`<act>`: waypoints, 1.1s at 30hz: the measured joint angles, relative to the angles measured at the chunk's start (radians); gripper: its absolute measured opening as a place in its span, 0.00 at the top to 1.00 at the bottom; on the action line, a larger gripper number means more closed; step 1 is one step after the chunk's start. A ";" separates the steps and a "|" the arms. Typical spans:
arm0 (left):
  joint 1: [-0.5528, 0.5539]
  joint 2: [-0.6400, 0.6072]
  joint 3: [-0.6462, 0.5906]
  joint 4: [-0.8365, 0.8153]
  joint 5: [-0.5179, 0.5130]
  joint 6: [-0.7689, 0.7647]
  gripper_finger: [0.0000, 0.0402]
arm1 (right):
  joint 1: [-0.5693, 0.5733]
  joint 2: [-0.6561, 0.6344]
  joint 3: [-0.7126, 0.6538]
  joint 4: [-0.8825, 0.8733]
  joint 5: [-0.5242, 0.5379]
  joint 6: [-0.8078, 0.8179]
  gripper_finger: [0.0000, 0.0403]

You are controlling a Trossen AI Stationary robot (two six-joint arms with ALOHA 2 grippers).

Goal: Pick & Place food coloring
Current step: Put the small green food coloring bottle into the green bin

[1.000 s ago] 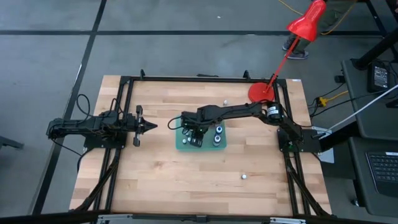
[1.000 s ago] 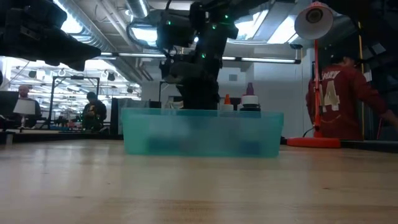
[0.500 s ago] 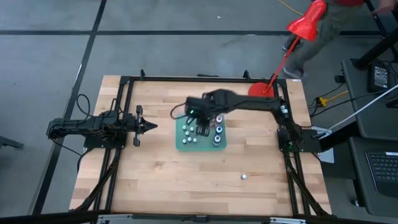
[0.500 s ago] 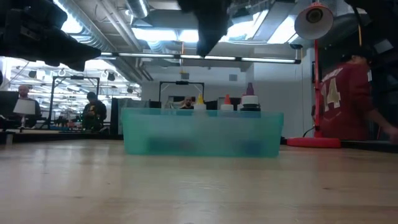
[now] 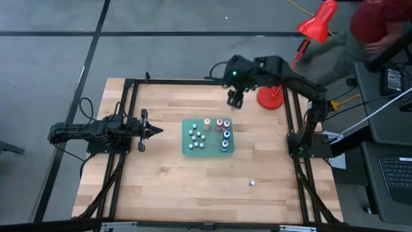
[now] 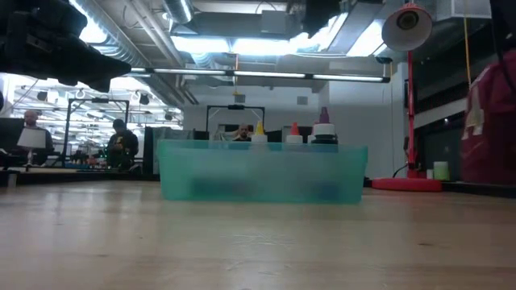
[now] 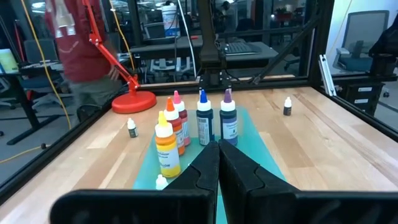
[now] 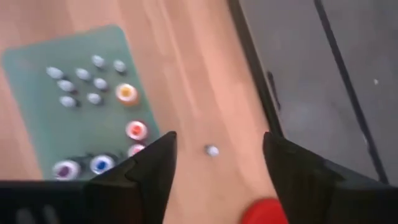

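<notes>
I have the right gripper (image 5: 234, 98) raised near the table's (image 5: 167, 174) far edge, beside the red lamp base (image 5: 271, 96), its fingers (image 8: 152, 171) spread and holding nothing. The left gripper (image 5: 154, 131) rests at the left side, fingers (image 7: 200, 175) clenched. The food coloring bottles (image 5: 208, 134) stand in the shallow green tray (image 5: 187, 148) at mid-table; 2 stray bottles (image 5: 253, 182) sit well apart on open, smooth wood planks
</notes>
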 joint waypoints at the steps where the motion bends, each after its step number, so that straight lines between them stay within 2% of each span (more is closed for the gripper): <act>1: 0.000 0.000 0.000 0.000 0.000 0.000 0.99 | -0.019 -0.003 0.000 -0.014 -0.001 -0.019 0.37; 5: 0.000 0.000 0.000 0.000 0.000 0.000 0.99 | -0.096 -0.009 -0.002 -0.088 -0.041 -0.077 0.32; 7: 0.000 0.000 0.000 0.000 0.000 0.000 0.99 | -0.136 -0.014 -0.022 -0.075 -0.099 -0.109 0.31; 9: 0.000 0.000 0.000 0.000 0.000 0.000 0.99 | -0.176 -0.025 -0.061 -0.055 -0.161 -0.150 0.31; 12: 0.000 0.000 0.000 0.000 0.000 0.000 0.99 | -0.234 -0.052 -0.160 -0.018 -0.169 -0.193 0.31; 18: 0.000 0.000 0.000 0.000 0.000 0.000 0.99 | -0.321 -0.127 -0.497 0.282 -0.298 -0.233 0.31; 23: 0.000 0.000 0.000 0.000 0.000 0.000 0.99 | -0.337 -0.149 -0.736 0.469 -0.310 -0.235 0.31; 28: 0.000 0.000 0.000 0.000 0.000 0.000 0.99 | -0.336 -0.133 -0.872 0.592 -0.310 -0.235 0.31; 33: 0.000 0.000 0.000 0.000 0.000 0.000 0.99 | -0.339 -0.093 -0.906 0.626 -0.310 -0.206 0.31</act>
